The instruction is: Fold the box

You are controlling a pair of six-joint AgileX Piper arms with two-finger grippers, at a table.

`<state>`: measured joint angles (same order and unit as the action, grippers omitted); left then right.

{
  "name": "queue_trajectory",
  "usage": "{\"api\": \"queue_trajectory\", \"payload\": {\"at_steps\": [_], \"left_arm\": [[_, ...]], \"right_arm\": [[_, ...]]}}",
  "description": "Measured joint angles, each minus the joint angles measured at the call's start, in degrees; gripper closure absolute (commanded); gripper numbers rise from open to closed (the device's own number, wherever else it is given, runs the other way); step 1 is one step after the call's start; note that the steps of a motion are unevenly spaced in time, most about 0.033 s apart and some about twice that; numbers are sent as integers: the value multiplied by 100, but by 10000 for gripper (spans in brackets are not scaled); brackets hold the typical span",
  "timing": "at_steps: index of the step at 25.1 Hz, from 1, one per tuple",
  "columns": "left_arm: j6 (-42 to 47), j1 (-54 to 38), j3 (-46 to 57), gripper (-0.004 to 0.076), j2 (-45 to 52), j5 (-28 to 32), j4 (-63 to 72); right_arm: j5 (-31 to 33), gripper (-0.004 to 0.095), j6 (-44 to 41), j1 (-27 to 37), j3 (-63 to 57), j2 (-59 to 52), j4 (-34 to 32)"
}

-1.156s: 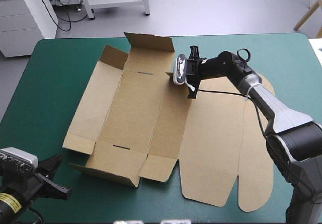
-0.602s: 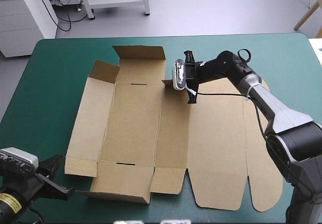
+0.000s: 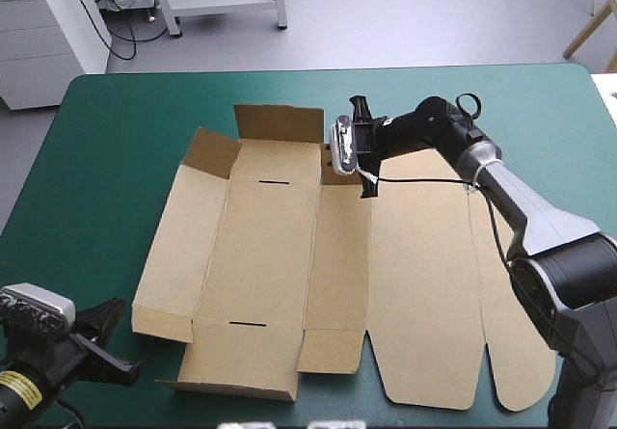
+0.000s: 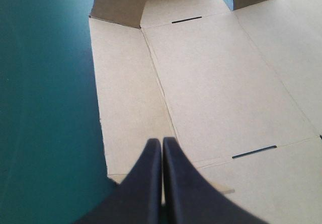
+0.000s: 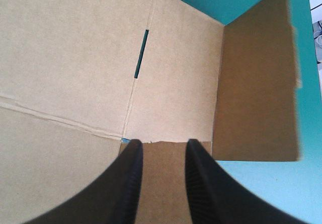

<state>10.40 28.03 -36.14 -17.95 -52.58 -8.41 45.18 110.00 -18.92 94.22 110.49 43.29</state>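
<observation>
I count one brown box (image 3: 280, 255), lying mostly flat on the teal-green cover (image 3: 106, 149) with its far flaps raised, and two grippers. The right gripper (image 5: 162, 146) is at the box's far edge, its black fingers opening to let go of a small raised flap with the board between them. The left gripper (image 4: 162, 142) sits off the box's near-left corner, its fingers pressed together on nothing. Since just before, the box has turned a little and its far-left corner has moved closer to the right gripper, while the left gripper has stayed put.

The box (image 3: 270, 255) has swung round squarer, dragged by the right pincer (image 5: 162, 148).
</observation>
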Motion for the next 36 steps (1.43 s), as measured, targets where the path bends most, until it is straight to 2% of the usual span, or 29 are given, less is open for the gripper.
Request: {"api": "queue_trajectory", "payload": {"at_steps": [4, 6, 9, 10, 11, 14, 15, 16, 19, 20, 22, 23, 24, 26, 28, 36], "left_arm": [[0, 0, 0, 734, 1, 0, 12], [0, 0, 0, 734, 1, 0, -26], [0, 0, 0, 734, 1, 0, -115], [0, 0, 0, 734, 1, 0, -122], [0, 0, 0, 734, 1, 0, -134], [0, 0, 0, 734, 1, 0, -170], [0, 0, 0, 734, 1, 0, -201], [0, 0, 0, 734, 1, 0, -264], [0, 0, 0, 734, 1, 0, -342], [0, 0, 0, 734, 1, 0, -413], [0, 0, 0, 734, 1, 0, -458], [0, 0, 0, 734, 1, 0, -462], [0, 0, 0, 734, 1, -6, -462], [0, 0, 0, 734, 1, -49, -465], [0, 0, 0, 734, -12, -69, -555], [177, 0, -2, 734, -469, -145, -696]], "right_arm": [[-84, 492, -306, 0, 0, -110, 28], [-201, 522, -922, 0, 0, -264, 28], [-396, 598, -2041, 0, 0, -591, 6], [-460, 682, -2456, 0, 0, -726, -68], [-558, 743, -3198, 0, 0, -969, -306], [-604, 926, -4376, 0, 0, -1348, -1010], [-604, 922, -4766, 0, 0, -1455, -1226], [-597, 922, -5619, 0, 0, -1619, -1771], [-551, 922, -7046, 0, 0, -1822, -2800], [-456, 922, -8007, 0, 0, -1905, -3497], [-84, 922, -9222, 0, 0, -2003, -4329], [121, 922, -9551, 0, 0, -2027, -4586], [561, 922, -10019, 0, 0, -2053, -4981], [1245, 922, -10408, 0, -7, -2064, -5347], [1467, 922, -10550, 0, -156, -2142, -5452], [1548, 922, -10766, 0, -844, -2726, -5492]]}}
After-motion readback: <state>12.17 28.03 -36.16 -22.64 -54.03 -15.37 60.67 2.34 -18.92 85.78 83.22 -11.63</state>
